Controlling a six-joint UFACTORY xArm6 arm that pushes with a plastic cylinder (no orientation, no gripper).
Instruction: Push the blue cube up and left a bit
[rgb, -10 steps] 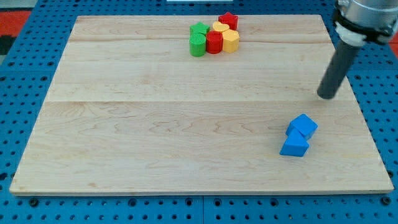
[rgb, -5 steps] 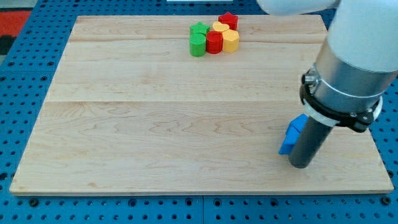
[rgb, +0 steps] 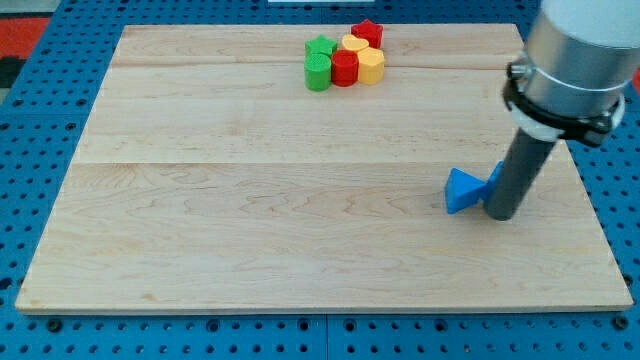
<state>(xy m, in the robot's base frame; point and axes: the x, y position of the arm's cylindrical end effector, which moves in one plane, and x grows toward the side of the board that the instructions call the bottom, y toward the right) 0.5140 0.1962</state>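
My tip (rgb: 499, 214) is seen resting on the wooden board (rgb: 250, 200), near its right edge and nearer the bottom edge than the top edge. It is a plain dark rod with nothing to open or close, and nothing is held by it. The blue cube (rgb: 495, 176) is mostly hidden behind the rod; only a sliver is seen at the rod's left side, touching it. A blue triangular block (rgb: 461, 190) is placed just left of the tip, against the cube. Far away, near the middle of the board's top edge, a tight cluster is formed by two green blocks (rgb: 318, 63), a red cylinder (rgb: 345, 68), two yellow blocks (rgb: 370, 64) and a red star (rgb: 367, 33).
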